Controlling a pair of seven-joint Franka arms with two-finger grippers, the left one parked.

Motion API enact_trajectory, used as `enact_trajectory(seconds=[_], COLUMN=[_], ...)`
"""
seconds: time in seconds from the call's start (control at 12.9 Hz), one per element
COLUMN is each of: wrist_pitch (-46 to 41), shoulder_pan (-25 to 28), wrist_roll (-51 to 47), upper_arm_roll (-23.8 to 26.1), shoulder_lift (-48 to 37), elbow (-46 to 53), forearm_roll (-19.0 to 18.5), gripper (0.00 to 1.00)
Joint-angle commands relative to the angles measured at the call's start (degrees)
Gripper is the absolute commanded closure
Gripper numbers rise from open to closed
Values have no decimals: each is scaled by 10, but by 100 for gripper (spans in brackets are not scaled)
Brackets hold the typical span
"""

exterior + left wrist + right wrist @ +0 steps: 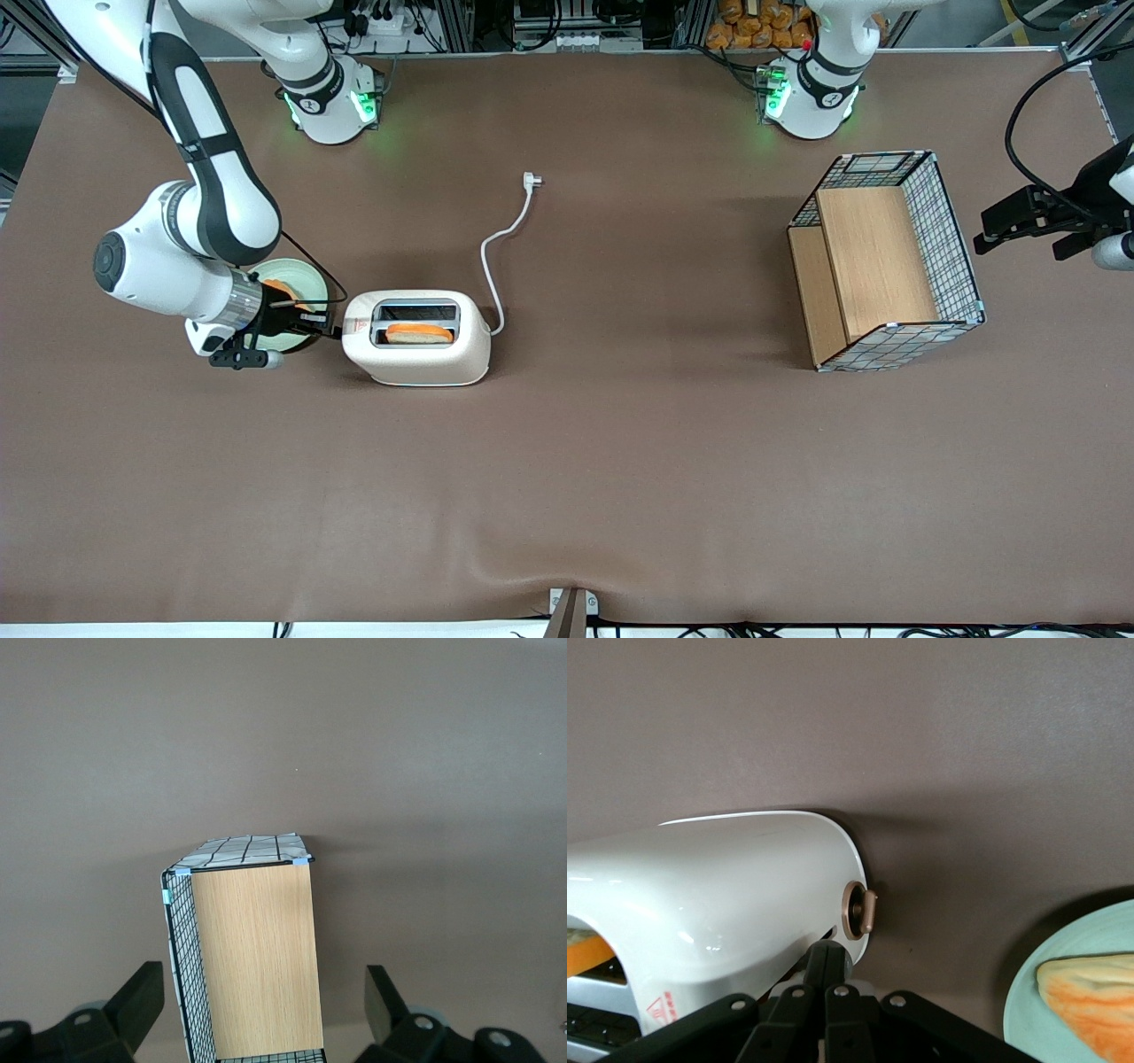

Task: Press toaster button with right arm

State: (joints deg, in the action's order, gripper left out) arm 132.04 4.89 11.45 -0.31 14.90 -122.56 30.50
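Note:
The cream-white toaster [416,341] lies on the brown table with a toast slice [421,333] in the slot nearer the front camera. Its red triangle mark [357,329] is at the narrow end facing the right arm. My right gripper [335,333] is shut, with its fingertips against that narrow end. In the right wrist view the shut gripper [827,958] touches the toaster [726,895] just beside a brown round knob [858,911]. A pale nub, likely the toaster button [799,977], shows right under the fingertips. In the front view the button is hidden by the gripper.
A pale green plate [306,279] with a toast slice [280,287] sits under the right wrist, beside the toaster. The white cord [493,257] runs away from the front camera to its plug [532,180]. A wire-and-wood basket [886,261] stands toward the parked arm's end.

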Motion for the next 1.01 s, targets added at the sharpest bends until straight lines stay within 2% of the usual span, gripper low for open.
enact_trajectory(seconds=[0.0, 0.31, 0.93], wrist_pitch=[24, 29, 38], shoulder_pan=[1, -1, -1], wrist_roll=[37, 79, 81], upper_arm_roll=[2, 1, 1], shoulder_lift=[18, 30, 42], elbow=[1, 1, 1], forearm_roll=[25, 58, 59], gripper=[100, 100, 100])
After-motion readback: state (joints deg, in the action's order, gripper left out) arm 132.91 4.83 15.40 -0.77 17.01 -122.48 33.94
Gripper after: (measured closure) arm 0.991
